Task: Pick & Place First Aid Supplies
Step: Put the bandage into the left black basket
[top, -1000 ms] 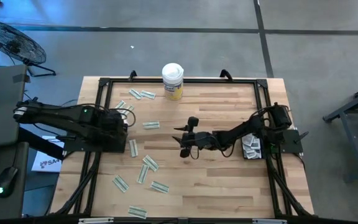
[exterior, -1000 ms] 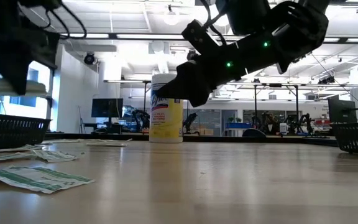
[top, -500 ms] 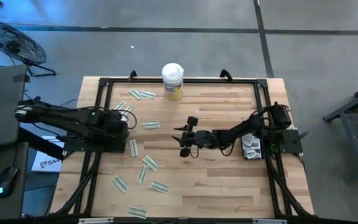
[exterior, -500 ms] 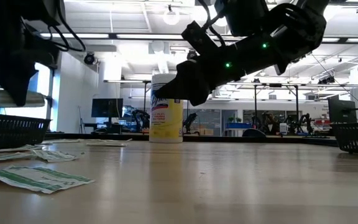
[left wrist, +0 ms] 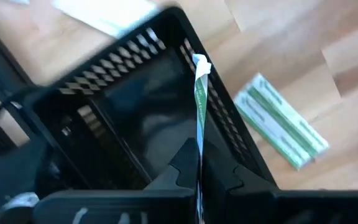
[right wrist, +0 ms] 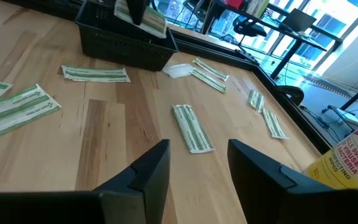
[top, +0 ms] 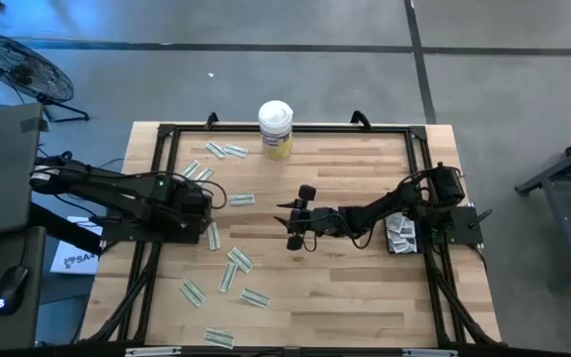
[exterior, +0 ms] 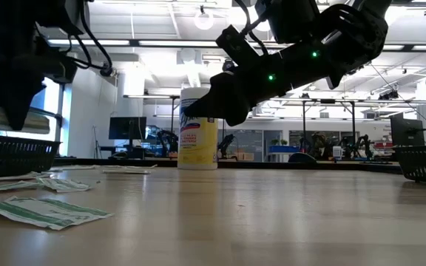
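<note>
Holding one green-white packet (left wrist: 199, 93) edge-on between closed fingers, the left gripper (left wrist: 199, 171) hangs over the black basket (left wrist: 114, 118) at the left edge of the surface (top: 335, 288). In the left wrist view the packet stands upright above the basket's mesh wall, and another strip (left wrist: 279, 128) lies flat on the wood just beside the basket. In the low view the left arm (exterior: 21, 66) shows at the far left, above the basket rim (exterior: 13, 151).

The right gripper (top: 296, 219) hovers near the middle of the surface, clear of the wood, with its fingers (right wrist: 143, 175) spread apart and nothing between them. It points toward the left half, where the loose packets lie. The right wrist view shows one strip (right wrist: 192, 127) directly ahead of the open fingers, well apart from them.

Loose strips are scattered over the left half of the surface: a group near the rear left (top: 228, 151), one near the centre-left (top: 241, 199), one beside the left basket (top: 212, 236), and several toward the front left (top: 238, 262), (top: 192, 293), (top: 255, 297), (top: 218, 337). A second basket (top: 401, 234) at the right edge, under the right arm, holds several white packets.

A white-lidded canister (top: 276, 130) with a yellow label stands upright at the rear edge of the surface, apart from both grippers.
</note>
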Action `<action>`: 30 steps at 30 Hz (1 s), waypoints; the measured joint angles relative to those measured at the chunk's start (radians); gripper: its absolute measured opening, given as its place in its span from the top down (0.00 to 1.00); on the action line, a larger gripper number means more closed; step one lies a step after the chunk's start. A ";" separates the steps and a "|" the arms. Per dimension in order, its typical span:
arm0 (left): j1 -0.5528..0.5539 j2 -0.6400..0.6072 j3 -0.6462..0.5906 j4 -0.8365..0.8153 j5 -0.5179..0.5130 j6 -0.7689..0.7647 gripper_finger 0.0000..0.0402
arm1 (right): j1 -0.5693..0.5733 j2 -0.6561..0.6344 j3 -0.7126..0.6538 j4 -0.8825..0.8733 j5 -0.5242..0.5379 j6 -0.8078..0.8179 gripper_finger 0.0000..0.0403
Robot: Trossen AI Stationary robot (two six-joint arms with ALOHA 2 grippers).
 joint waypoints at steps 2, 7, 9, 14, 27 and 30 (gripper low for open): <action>0.000 0.000 0.000 0.000 0.030 0.015 1.00 | 0.000 0.000 0.000 0.000 0.000 -0.001 0.61; 0.000 0.005 0.000 0.001 0.046 0.018 1.00 | 0.000 0.000 0.000 0.000 0.000 0.000 0.62; 0.000 0.022 0.000 0.002 0.046 0.013 1.00 | 0.000 0.000 0.000 -0.002 0.000 0.004 0.63; 0.000 0.100 0.000 0.010 0.113 -0.053 1.00 | 0.000 0.000 -0.001 -0.010 0.000 0.006 0.63; 0.000 0.216 -0.001 0.057 0.112 -0.002 1.00 | 0.000 0.000 -0.001 -0.017 0.000 0.000 0.64; 0.000 0.216 -0.001 0.089 0.109 0.021 0.98 | 0.000 0.000 -0.001 -0.023 0.000 0.000 0.64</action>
